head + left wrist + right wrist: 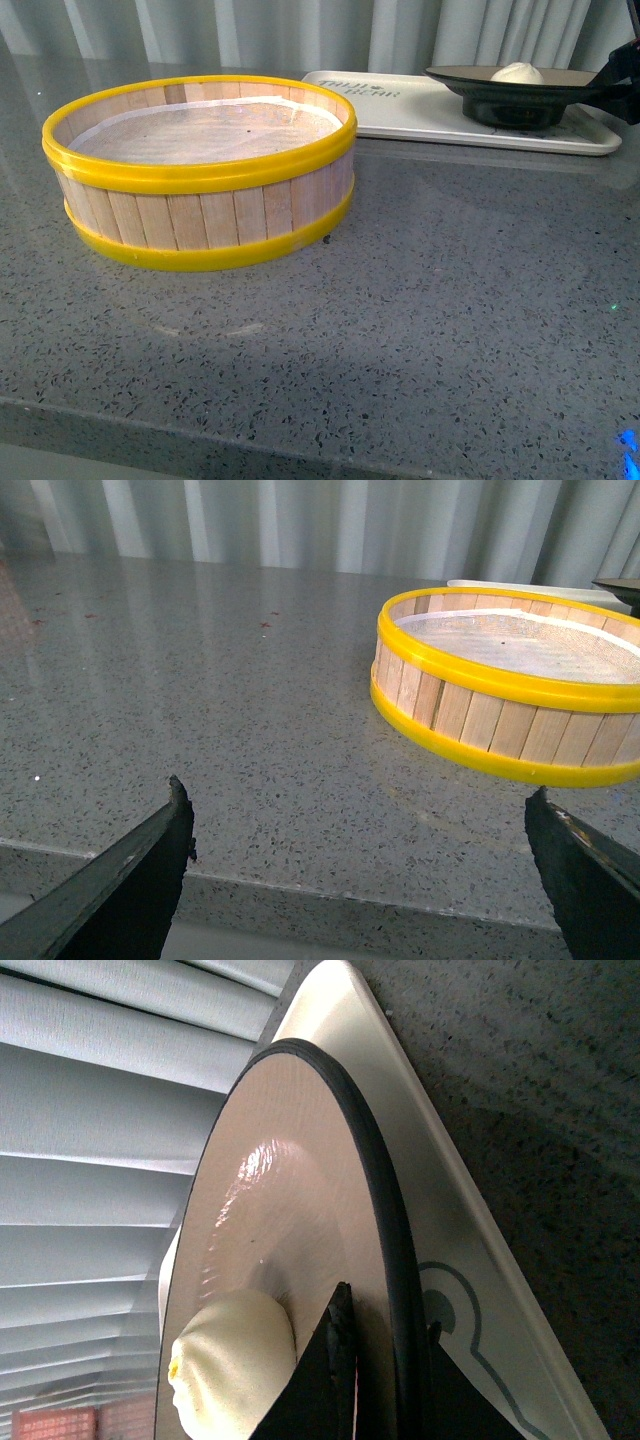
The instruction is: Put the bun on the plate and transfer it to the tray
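Nearest the robot, the left gripper [360, 870] hangs over the counter edge [300, 420] with jaws spread wide, holding nothing. Further out stands the steamer basket [200, 170], empty but for its liner, left of the work path and not obstructing it. Beyond it the tray [400, 110] carries the plate [520, 95], base apparently resting on the tray surface. The right gripper [385, 1360] is closed on the plate rim, one finger inside and one outside. The bun [517, 73] sits on the plate, just beside the inner finger. Risk: withdrawing before the jaws release fully could drag or tip the plate and roll the bun off.
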`<state>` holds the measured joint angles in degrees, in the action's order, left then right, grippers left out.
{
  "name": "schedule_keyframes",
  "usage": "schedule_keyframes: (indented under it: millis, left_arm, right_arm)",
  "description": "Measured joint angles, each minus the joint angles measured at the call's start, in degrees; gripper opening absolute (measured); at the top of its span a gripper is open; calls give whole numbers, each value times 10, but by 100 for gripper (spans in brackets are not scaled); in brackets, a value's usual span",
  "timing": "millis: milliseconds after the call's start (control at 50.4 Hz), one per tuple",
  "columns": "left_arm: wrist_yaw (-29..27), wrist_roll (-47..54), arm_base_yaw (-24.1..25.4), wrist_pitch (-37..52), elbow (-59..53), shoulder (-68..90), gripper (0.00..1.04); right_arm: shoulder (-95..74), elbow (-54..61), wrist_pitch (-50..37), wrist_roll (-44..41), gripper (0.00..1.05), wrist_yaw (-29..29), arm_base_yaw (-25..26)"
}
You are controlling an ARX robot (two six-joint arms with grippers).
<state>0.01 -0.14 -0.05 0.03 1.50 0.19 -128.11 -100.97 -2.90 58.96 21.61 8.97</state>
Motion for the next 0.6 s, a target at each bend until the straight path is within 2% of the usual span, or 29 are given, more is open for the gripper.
schedule_keyframes:
  millis: [198,595]
  left_arm:
    - [0,0,0,0,0,0,98]
    - [0,0,0,0,0,0,98]
  right_arm:
    - [0,-1,9,-6,5,0,0]
    - [29,33,7,1,69,8,0]
